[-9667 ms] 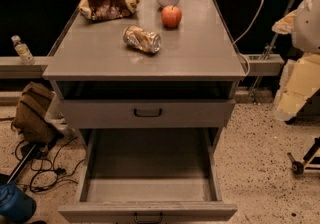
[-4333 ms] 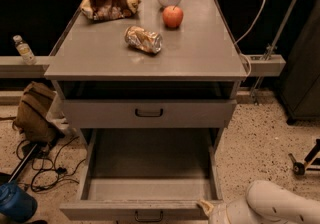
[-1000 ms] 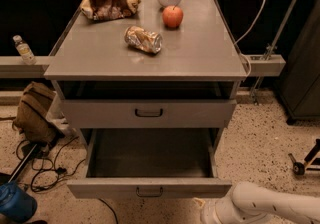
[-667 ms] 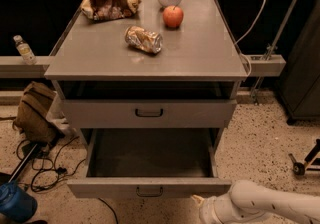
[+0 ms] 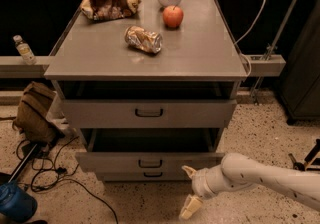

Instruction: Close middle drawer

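Three drawers stack in the grey cabinet (image 5: 200, 53). The middle drawer (image 5: 115, 161) stands partly out, its front panel a little ahead of the lowest drawer (image 5: 125, 175). My claw (image 5: 190, 189) sits low in front of that panel's right part, fingers spread, holding nothing, because a push needs flat contact, not a grip. I cannot confirm contact. I judge that the drawer is still about a third open, and the remaining travel needs a straight push.

Single cam, high, facing cabinet (image 5: 200, 58) front, angled down, mid-range; gripper (image 5: 190, 189) bottom right, near middle drawer (image 5: 110, 161).
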{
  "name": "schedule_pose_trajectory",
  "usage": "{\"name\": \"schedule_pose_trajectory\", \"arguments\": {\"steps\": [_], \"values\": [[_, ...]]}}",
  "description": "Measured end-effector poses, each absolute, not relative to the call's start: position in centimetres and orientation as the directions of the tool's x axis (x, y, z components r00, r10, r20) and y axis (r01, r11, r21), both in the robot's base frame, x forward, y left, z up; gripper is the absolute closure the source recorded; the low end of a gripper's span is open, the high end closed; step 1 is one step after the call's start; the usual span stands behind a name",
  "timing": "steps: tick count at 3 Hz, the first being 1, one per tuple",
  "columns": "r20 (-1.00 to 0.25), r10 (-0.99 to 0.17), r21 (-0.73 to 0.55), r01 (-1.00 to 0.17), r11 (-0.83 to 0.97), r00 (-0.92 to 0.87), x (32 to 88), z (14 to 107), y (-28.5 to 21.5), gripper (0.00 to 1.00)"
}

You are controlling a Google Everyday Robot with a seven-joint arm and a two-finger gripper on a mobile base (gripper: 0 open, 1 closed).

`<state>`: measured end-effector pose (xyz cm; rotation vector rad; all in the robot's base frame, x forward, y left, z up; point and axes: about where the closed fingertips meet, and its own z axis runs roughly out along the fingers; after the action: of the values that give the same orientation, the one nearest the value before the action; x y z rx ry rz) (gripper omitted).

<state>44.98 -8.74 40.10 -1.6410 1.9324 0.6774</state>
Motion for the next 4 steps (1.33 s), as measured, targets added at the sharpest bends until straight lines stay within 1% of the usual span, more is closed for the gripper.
{"name": "schedule_pose_trajectory", "arguments": {"steps": [1,3,4], "values": [[-0.666,-0.733,0.046,-0.988,0.145,-0.139,45.0,40.1,-8.7,0.00],[-0.654,-0.746,-0.031,-0.981,0.194,-0.127,50.0,41.0,-8.9,0.00],[-0.669,-0.730,-0.057,-0.969,0.242,-0.143,53.9,40.5,-10.2,0.00]]}}
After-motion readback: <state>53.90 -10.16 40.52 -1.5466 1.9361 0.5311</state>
